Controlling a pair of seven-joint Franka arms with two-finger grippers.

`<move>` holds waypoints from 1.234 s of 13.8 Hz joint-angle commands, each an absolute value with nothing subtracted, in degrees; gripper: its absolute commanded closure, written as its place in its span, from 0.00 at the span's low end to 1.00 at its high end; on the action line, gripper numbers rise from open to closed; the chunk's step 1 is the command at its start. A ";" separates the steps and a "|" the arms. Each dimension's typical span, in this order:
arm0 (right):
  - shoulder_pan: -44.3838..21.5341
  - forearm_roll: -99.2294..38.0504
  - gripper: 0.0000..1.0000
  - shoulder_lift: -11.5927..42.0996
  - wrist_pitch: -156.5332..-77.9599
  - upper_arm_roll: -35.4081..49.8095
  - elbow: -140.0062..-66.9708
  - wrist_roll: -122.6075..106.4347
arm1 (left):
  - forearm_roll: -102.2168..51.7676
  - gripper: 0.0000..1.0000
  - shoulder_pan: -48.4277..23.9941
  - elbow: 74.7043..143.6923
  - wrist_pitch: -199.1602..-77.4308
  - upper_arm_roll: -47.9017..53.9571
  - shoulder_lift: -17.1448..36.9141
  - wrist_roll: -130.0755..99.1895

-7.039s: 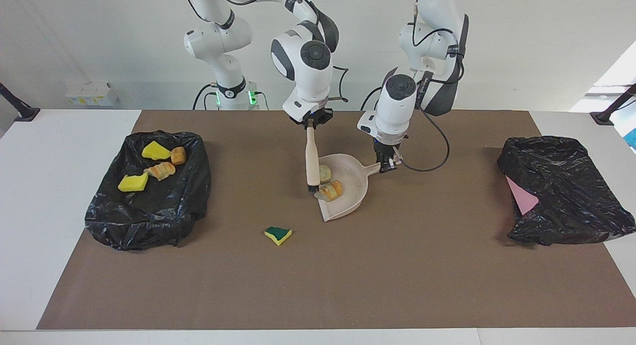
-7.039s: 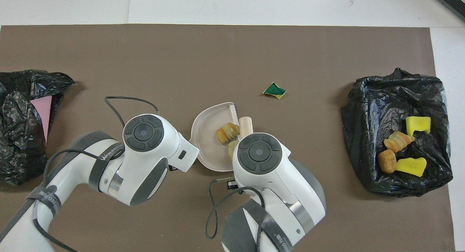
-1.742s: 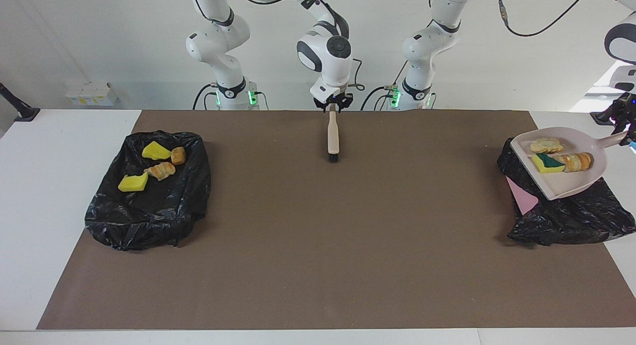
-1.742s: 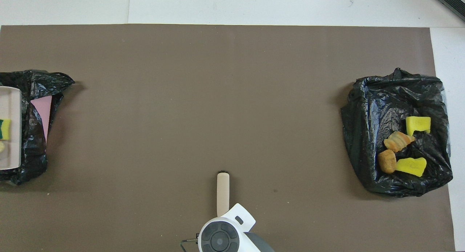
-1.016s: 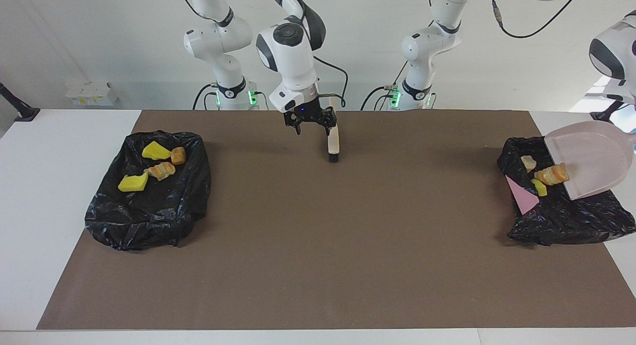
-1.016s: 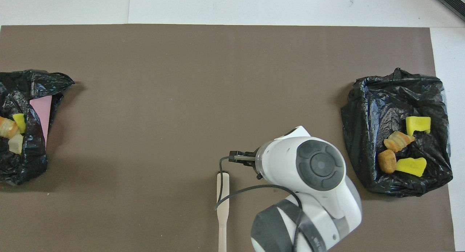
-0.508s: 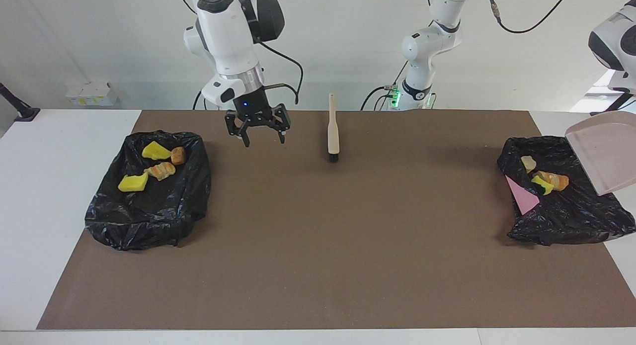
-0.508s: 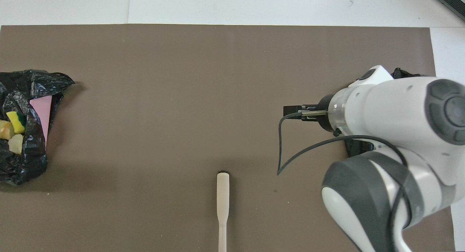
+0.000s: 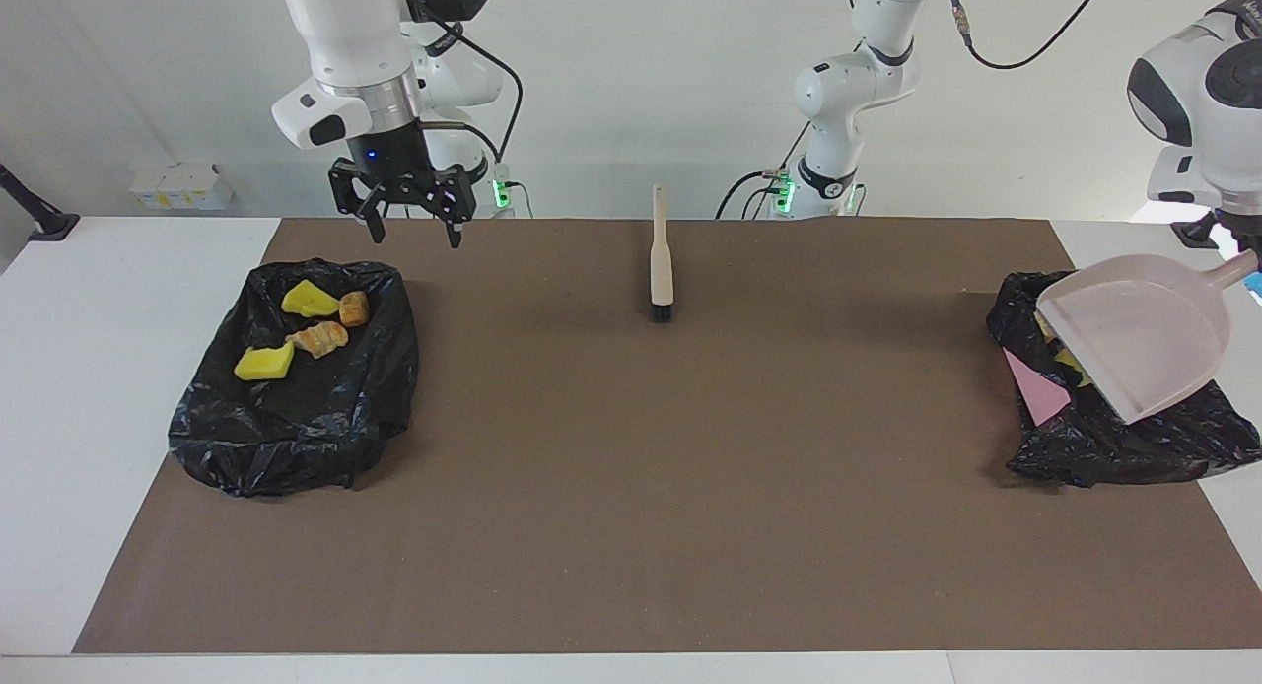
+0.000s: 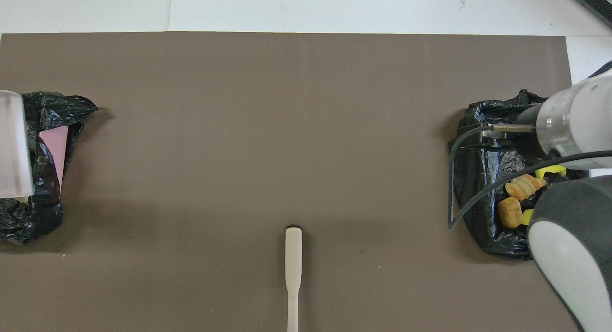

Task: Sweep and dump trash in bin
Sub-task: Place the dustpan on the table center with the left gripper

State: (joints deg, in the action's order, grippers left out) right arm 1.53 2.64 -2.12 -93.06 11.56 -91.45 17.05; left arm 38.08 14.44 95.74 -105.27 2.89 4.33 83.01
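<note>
No brand, label or writing can be read in either view.

Facing view: a black bag (image 9: 296,374) at the right arm's end of the surface (image 9: 631,526) holds four pieces of trash (image 9: 301,329) — two yellow sponge pieces and two orange-brown lumps. The right claw (image 9: 409,211) hangs in the air well in from the edge of the surface nearest the robots, by that bag, fingers spread wide and holding nothing. At the left arm's end a second black bag (image 9: 1114,438) has a pink sheet (image 9: 1035,388) showing in it; the beige dustpan (image 9: 1144,334) is raised over it, tilted, and hides most of the scraps (image 9: 1070,361) inside. The left claw sits at the frame edge by the pan's handle; its grip cannot be made out. The beige brush (image 9: 661,255) lies alone mid-surface near the robots' edge.

Overhead view: the right arm covers part of the first bag (image 10: 483,179) — only some of its trash (image 10: 516,198) shows. The dustpan (image 10: 12,150) is cut off at the frame edge over the second bag (image 10: 43,212).
</note>
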 commanded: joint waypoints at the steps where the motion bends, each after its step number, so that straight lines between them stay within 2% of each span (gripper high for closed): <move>1: 2.37 6.67 0.00 2.54 -87.21 12.48 -84.13 16.61 | 28.87 1.00 13.18 96.06 -102.22 2.20 3.60 75.96; 4: 2.46 6.24 0.00 3.78 -86.31 12.48 -81.91 17.14 | 18.04 1.00 13.10 98.34 -101.16 2.20 2.29 68.85; 7: 2.29 5.54 0.00 3.34 -86.40 12.57 -82.44 20.55 | 12.32 1.00 9.15 100.98 -99.94 2.29 0.79 55.77; 11: 2.20 4.57 0.00 -0.17 -85.87 12.48 -87.70 21.09 | 6.77 1.00 -0.94 102.13 -99.40 2.29 0.00 32.75; 17: 2.64 2.90 0.00 0.09 -86.05 12.31 -86.75 20.13 | 0.89 1.00 -15.98 103.00 -104.31 2.29 1.40 0.30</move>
